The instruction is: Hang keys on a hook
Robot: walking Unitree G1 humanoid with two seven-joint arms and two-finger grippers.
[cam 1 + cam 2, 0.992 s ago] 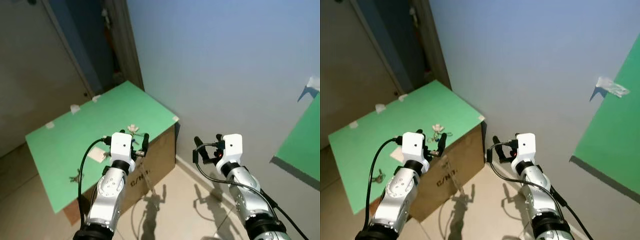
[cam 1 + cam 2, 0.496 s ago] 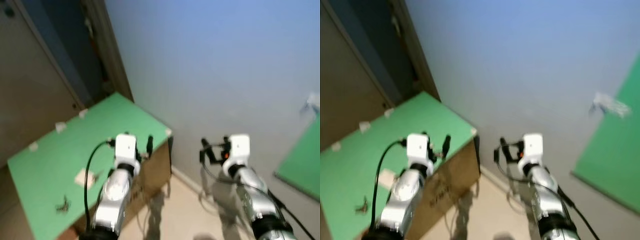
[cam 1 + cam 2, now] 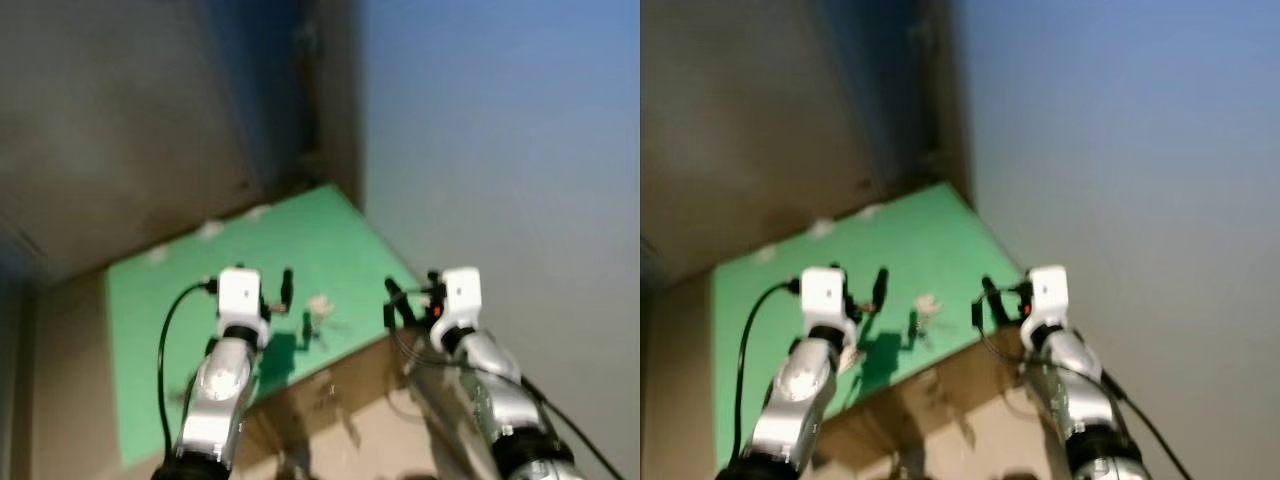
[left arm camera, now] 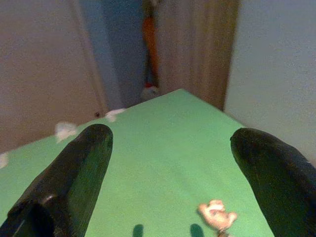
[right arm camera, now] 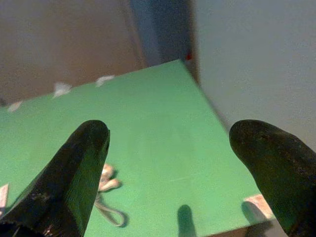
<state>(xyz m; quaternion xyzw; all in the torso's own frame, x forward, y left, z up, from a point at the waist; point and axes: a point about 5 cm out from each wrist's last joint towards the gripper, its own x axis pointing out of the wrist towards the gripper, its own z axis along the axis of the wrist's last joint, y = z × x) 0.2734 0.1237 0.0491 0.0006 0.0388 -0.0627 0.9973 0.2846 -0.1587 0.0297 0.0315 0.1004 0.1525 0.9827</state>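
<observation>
1. Green paper (image 3: 180,300) covers the top of a brown cardboard box (image 3: 330,385), and both grippers are held up over it
2. Left gripper (image 4: 168,163) hangs above the green top with its two black fingers (image 4: 74,173) spread wide and nothing between them
3. Keys (image 3: 318,308) with a small pale charm lie flat on the green top, between the two grippers and a bit ahead of the left one
4. Right gripper (image 5: 173,163) is above the near corner of the green top, fingers spread wide too, holding nothing; the keys lie just beside its left finger in the right wrist view
5. Grey wall (image 3: 520,150) stands to the right of the right gripper
</observation>
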